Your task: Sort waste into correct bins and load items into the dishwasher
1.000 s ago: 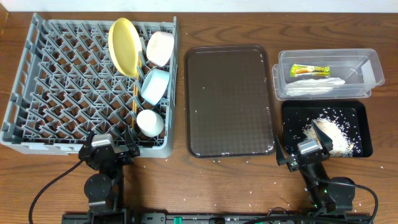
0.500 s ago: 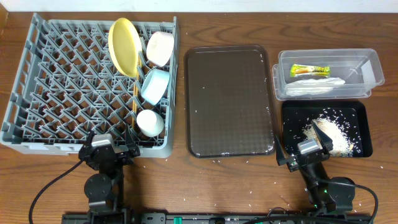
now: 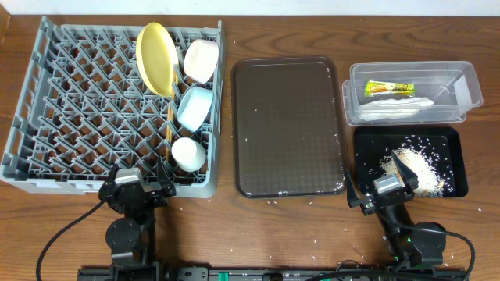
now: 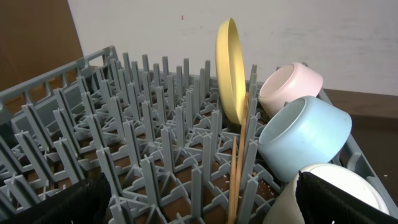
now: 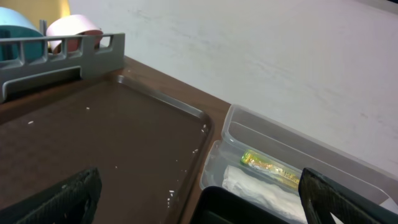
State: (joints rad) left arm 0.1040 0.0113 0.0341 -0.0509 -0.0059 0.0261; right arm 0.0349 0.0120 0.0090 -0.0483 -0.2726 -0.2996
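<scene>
So both sets are wide apart and empty: left jaws at the near edge of the rack (image 3: 47,117), right jaws at the near-left corner of the black tray (image 3: 455,186). Plate (image 3: 156,58), white bowl (image 3: 201,60), blue bowl (image 3: 194,108), cup (image 3: 188,154) and chopsticks (image 3: 169,129) stand in the rack's right side, beyond the left jaws. Rice (image 3: 418,168) lies in the black tray just past the right jaws. Wrapper (image 3: 391,87) and napkin (image 3: 394,105) are in the tub (image 3: 462,82) farther back.

Overhead looked straight down at the table (image 3: 297,230). Left wrist skimmed the dish rack (image 4: 149,155) closely. Right wrist skimmed the serving tray (image 5: 93,143), catching that rack's corner.
</scene>
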